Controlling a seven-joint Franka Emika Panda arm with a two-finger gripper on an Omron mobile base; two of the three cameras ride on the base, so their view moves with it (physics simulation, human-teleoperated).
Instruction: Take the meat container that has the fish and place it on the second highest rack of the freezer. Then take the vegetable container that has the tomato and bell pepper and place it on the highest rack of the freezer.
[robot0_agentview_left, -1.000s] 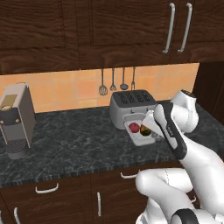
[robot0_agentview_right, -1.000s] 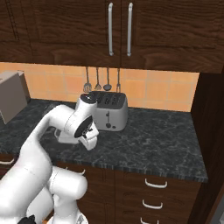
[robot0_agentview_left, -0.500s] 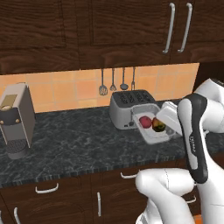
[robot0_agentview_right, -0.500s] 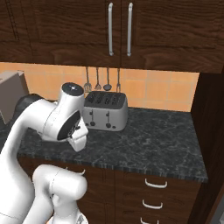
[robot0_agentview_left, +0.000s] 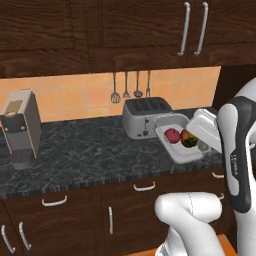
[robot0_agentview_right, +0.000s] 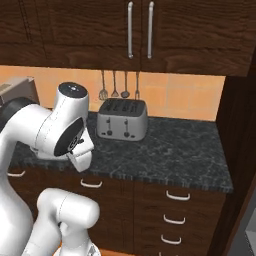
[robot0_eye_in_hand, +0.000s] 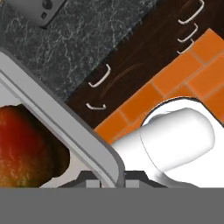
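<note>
The vegetable container (robot0_agentview_left: 176, 150) is a shallow grey-rimmed white tray, lifted off the counter just right of the toaster. Inside it lie the red tomato (robot0_agentview_left: 172, 135) and the orange-red, dark-patched bell pepper (robot0_agentview_left: 189, 138). My gripper (robot0_agentview_left: 204, 145) is shut on the tray's right rim, with the white hand above and to the right of it. In the hand view the grey rim (robot0_eye_in_hand: 65, 127) runs diagonally down into my gripper (robot0_eye_in_hand: 107, 177), and the bell pepper (robot0_eye_in_hand: 22, 151) sits at the left. The tray hangs over the counter's front edge.
A silver toaster (robot0_agentview_left: 145, 117) stands at the back of the dark stone counter (robot0_agentview_left: 90, 160), with a coffee machine (robot0_agentview_left: 20, 127) at the far left. Utensils (robot0_agentview_left: 126, 87) hang on the tiled wall. Dark cabinets run above and drawers below; a tall dark panel (robot0_agentview_right: 240, 130) bounds the right.
The arm has drawn the container back from the toaster, towards me. The hand has turned. The grip has stayed shut.
</note>
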